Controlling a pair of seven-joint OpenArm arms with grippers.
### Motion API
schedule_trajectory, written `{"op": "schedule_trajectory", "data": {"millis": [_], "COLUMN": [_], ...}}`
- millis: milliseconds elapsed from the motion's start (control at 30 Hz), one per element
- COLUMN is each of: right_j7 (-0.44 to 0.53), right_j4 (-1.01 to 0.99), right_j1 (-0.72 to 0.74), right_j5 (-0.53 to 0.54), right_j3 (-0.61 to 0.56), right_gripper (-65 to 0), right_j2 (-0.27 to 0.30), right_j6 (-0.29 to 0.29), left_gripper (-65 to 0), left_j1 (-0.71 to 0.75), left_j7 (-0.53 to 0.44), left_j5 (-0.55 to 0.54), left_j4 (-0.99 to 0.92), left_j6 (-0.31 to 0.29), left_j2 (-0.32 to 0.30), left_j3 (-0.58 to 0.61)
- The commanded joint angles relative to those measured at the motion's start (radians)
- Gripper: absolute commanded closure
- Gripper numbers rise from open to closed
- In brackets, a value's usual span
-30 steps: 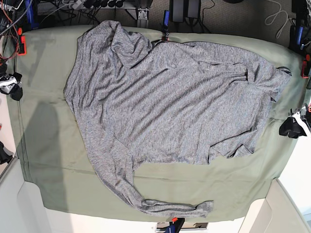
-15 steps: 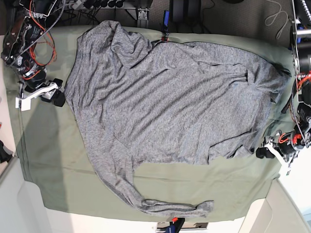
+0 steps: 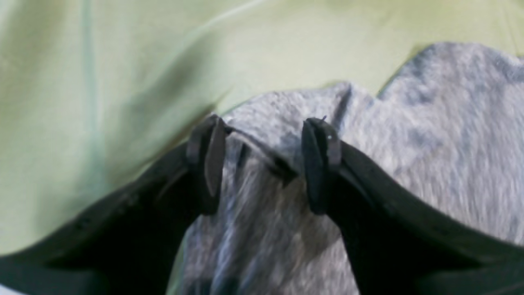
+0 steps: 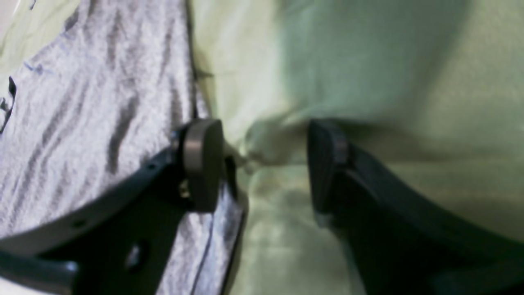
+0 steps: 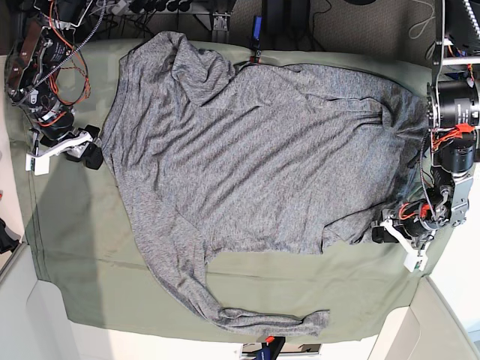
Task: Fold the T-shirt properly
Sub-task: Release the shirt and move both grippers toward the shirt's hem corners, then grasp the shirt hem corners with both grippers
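The base camera is looking straight down from overhead at the whole olive sheet (image 5: 75, 225) and T-shirt (image 5: 255, 157), while each wrist camera is peering close along its own open fingers at a shirt edge meeting that sheet, at the frame's left and lower right.

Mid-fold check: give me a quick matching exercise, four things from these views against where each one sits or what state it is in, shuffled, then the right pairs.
Column one:
1. T-shirt
2. olive-green cloth sheet
3. left gripper
4. right gripper

Column two:
A. open, one finger over grey knit, the other over bare green cloth
B. spread out unfolded, one long sleeve trailing toward the near edge
C. open, grey hem fabric between its fingers
D. lies under the garment, covering the table

Pairs: 1-B, 2-D, 3-C, 4-A
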Motion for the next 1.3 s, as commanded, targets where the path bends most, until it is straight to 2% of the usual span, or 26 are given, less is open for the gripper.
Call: {"op": "schedule_trajectory", "data": {"millis": [0,100,133,300,333,467,700,900,1033,1167,1267], "right_j7": [0.015,0.015,0.015,0.012,0.012,-0.005,-0.095,-0.101,-0.094,-0.094,-0.098], "right_j4": [0.017,0.017,0.017,0.017,0.017,0.04,0.254,0.354,0.428,0.46,0.46], "right_j1": [0.017,0.017,0.018,0.018,0.017,0.017,0.013,0.02,0.021,0.05,0.1], "right_j5": [0.01,0.009,0.009,0.011,0.019,0.063,0.058,0.047,0.027,0.049,0.068], "right_j3": [0.002,0.002,0.002,0.002,0.002,0.003,0.047,0.046,0.046,0.046,0.046], "right_gripper": [-33.2,-33.2,-33.2,-33.1,-33.2,-33.1,-33.1,-33.2,-33.2,-33.2,-33.2], "right_j2": [0.009,0.009,0.009,0.009,0.009,0.008,0.014,0.1,0.166,0.22,0.25], "right_j6": [0.003,0.003,0.003,0.003,0.003,0.003,0.004,-0.031,-0.065,-0.064,-0.064], "left_gripper": [-32.9,-32.5,-30.1,-1.1,0.0,0.0,0.0,0.0,0.0,0.0,0.0], "left_j1": [-0.033,-0.033,-0.033,-0.033,-0.034,-0.043,-0.058,-0.058,-0.051,-0.054,-0.077], "left_j7": [-0.018,-0.018,-0.018,-0.058,-0.069,-0.09,-0.069,-0.044,-0.04,-0.038,-0.04], "left_j5": [-0.012,-0.002,0.006,0.062,0.071,0.076,0.045,0.031,0.031,0.031,0.031], "left_j4": [0.013,0.013,0.013,0.013,0.013,0.016,0.016,0.016,0.016,0.019,0.035], "left_j6": [0.007,0.021,0.027,0.039,0.039,0.079,0.078,0.043,0.043,-0.051,-0.075], "left_j2": [-0.013,0.002,0.006,0.008,0.006,-0.019,-0.078,-0.101,-0.101,-0.1,-0.099], "left_j3": [-0.003,-0.003,-0.003,-0.003,-0.003,-0.003,-0.003,-0.003,-0.003,-0.003,-0.003]}}
